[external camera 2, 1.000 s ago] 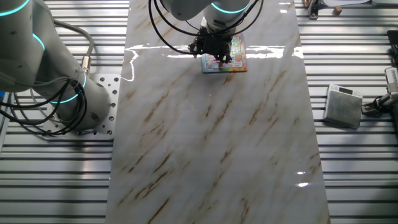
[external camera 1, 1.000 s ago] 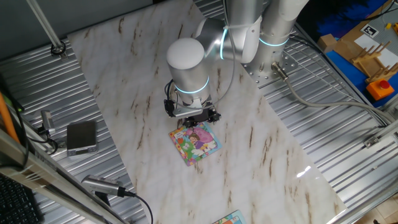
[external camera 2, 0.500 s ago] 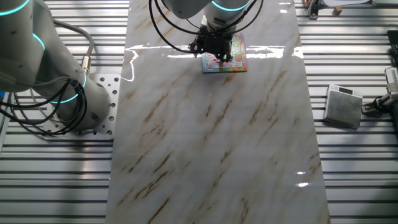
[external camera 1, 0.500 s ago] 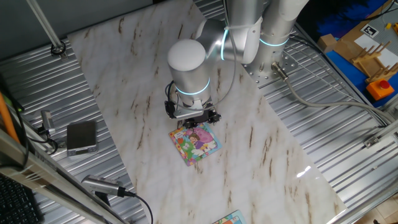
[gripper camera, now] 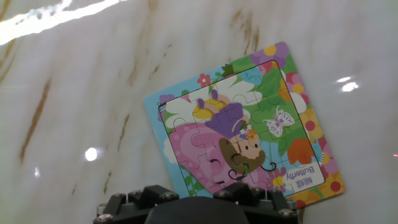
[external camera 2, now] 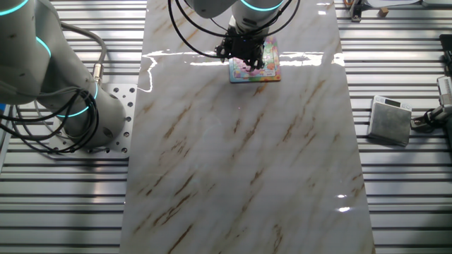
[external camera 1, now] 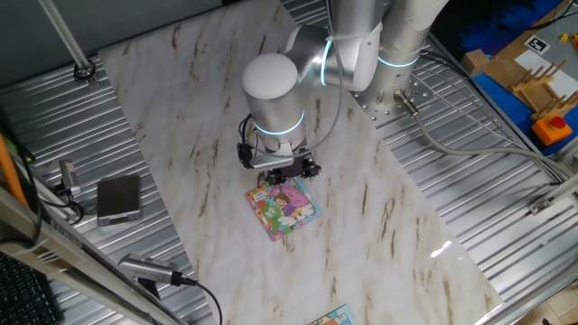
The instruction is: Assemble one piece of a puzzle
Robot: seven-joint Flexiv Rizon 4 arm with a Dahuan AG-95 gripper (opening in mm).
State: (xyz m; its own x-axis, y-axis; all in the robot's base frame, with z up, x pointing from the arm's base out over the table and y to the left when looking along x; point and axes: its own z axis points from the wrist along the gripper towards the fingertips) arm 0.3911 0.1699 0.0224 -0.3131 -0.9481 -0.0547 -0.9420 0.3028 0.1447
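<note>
The puzzle [external camera 1: 287,206] is a small square cartoon board lying flat on the marble sheet, and it shows whole in the hand view [gripper camera: 242,134]. Pink figures fill its middle and every slot looks filled. I cannot pick out the piece as a separate thing, and no loose piece lies on the marble. My gripper [external camera 1: 281,177] hangs just over the board's edge nearest the arm. The same gripper [external camera 2: 244,58] shows in the other fixed view, where it covers part of the puzzle [external camera 2: 263,69]. Only the dark gripper housing [gripper camera: 193,208] shows in the hand view. The fingertips are hidden.
A grey box [external camera 1: 118,199] with a cable sits on the ribbed metal left of the marble, and shows again as the grey box [external camera 2: 390,120]. A sliver of another board [external camera 1: 332,317] lies at the marble's near edge. A second arm [external camera 2: 63,77] stands at the left.
The gripper and wrist have shifted very slightly, a few pixels up the frame in the other fixed view. The puzzle has not moved.
</note>
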